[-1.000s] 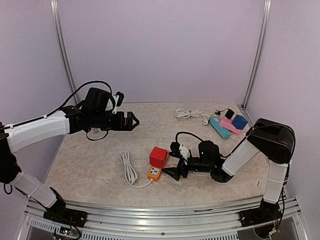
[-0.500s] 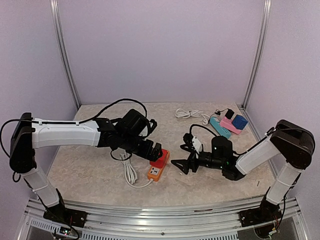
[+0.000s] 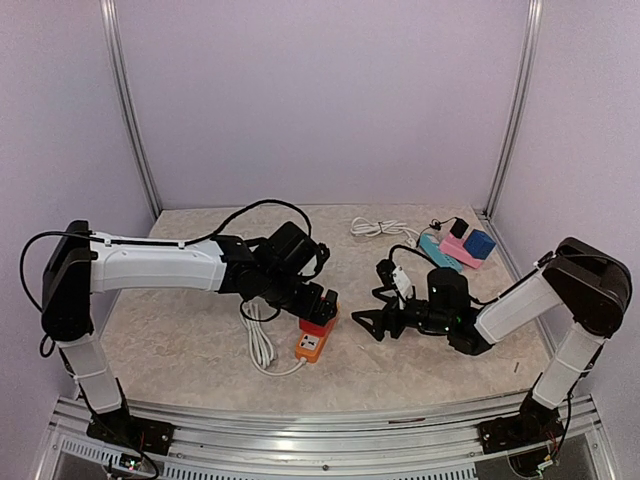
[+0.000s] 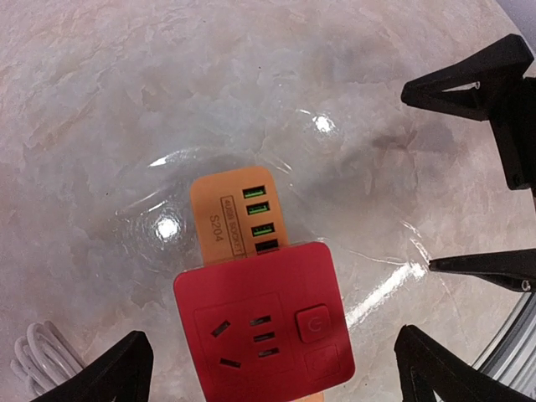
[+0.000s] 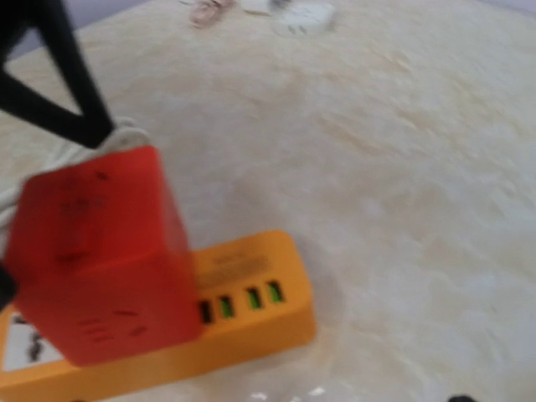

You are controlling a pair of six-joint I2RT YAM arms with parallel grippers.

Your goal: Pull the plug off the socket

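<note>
Left gripper (image 3: 318,302) hangs with jaws spread wide to either side of the red cube-shaped plastic plug (image 4: 264,327). The plug sits in the orange plastic power strip (image 4: 230,213) on the marbled beige table (image 3: 180,340). The right gripper (image 3: 362,326) is near the strip, jaws apart and empty.

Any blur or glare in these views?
Left wrist: sharp, with bright glare spots on the table beside the orange strip. Right wrist: soft and blurred throughout, red cube smeared. Top: even light, sharp, only faint shadows.
</note>
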